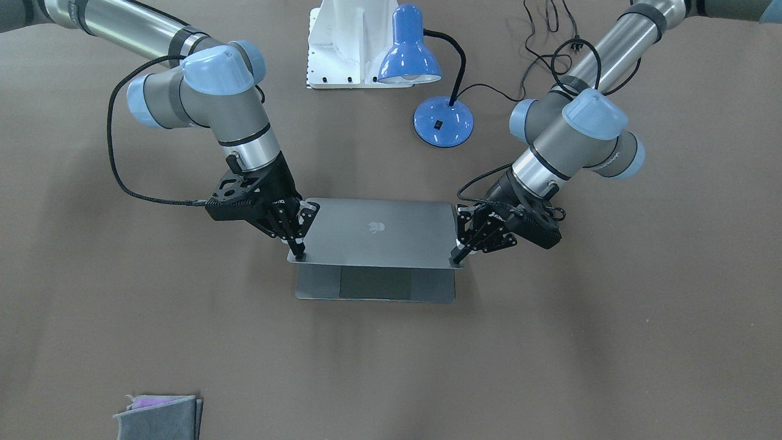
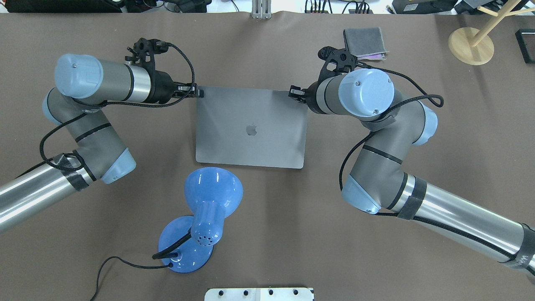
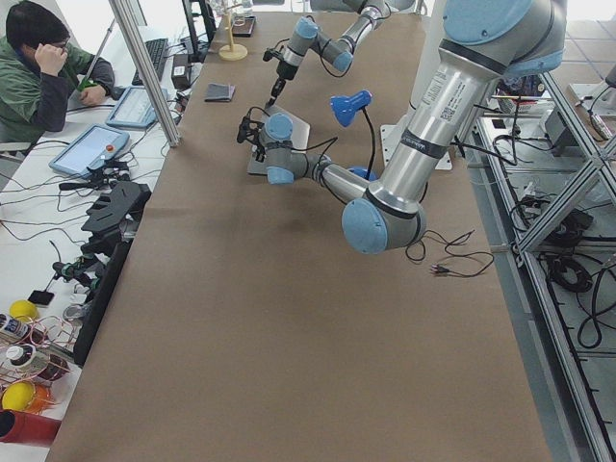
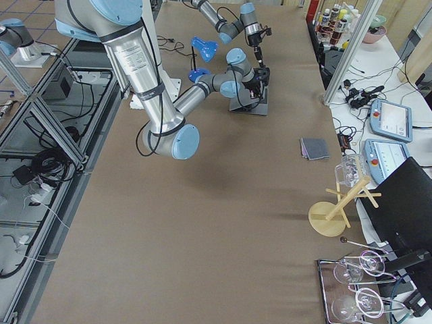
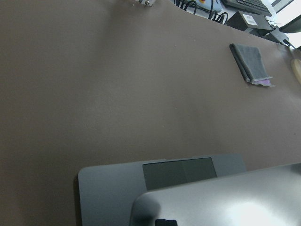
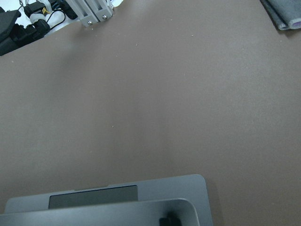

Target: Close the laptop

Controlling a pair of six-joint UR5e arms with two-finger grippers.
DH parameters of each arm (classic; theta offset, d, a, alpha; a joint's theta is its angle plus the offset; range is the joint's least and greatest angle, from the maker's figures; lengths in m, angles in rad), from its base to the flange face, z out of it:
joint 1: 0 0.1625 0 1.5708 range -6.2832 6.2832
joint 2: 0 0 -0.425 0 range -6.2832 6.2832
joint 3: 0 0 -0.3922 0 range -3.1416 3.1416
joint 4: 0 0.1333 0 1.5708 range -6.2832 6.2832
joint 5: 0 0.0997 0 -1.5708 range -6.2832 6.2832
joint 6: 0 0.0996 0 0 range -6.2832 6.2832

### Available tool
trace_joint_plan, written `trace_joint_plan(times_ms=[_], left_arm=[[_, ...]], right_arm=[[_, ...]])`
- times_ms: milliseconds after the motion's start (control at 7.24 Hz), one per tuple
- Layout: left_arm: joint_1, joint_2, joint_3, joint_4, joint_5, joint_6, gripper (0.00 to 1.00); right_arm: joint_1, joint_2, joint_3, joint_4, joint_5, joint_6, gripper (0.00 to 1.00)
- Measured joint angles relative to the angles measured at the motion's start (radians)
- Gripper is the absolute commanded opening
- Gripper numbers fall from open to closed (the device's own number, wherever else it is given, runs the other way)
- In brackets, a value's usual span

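- Nearest the front-facing camera lie folded cloths (image 1: 160, 415), grey with a purple one among them, on the brown worktop (image 1: 550, 342). The overhead view shows them just beyond the right arm's wrist. It also shows a wooden stand (image 2: 470, 45) further along that side, which the front-facing view leaves out.
- Next comes the laptop (image 1: 379, 235), in the middle of the worktop, its lid tilted low over the base and not shut.
- The front-facing view shows the trackpad and palm rest below the lid's free edge. The overhead view gives us only the grey lid with its logo, with the base hidden beneath. We see the keyboard and screen in no view.
- The right hand (image 1: 298, 250) has its tip on one free corner of the lid, and the left hand (image 1: 458, 256) on the other corner. On both, the fingers are drawn together to a narrow point, grasping nothing and touching the lid's outer face.
- The left wrist camera adds a close look: a dark fingertip (image 5: 164, 222) on the lid's corner, the trackpad past it, and the cloths far off. The right wrist camera shows much the same from the other corner.
- Behind the laptop and apart from it stands a blue desk lamp (image 1: 421, 67), its cord trailing off across the worktop.
- Farthest back is the white mount (image 1: 345, 43), between the two arms.
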Motion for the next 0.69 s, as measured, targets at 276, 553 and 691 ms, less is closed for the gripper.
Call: trace_joint_plan(times_ms=[276, 553, 691], left_arm=[[0.003, -0.031, 0.063, 0.016, 0.021, 0.027, 0.0], [0.014, -0.045, 0.121, 0.018, 0.045, 0.059, 0.0], [0.023, -0.045, 0.14, 0.018, 0.057, 0.089, 0.0]], right_arm=[[0.0, 0.03, -0.07, 0.002, -0.002, -0.001, 0.0], [-0.006, 0.054, -0.15, 0.011, -0.007, 0.0, 0.0], [-0.012, 0.059, -0.188, 0.04, -0.013, 0.001, 0.0]])
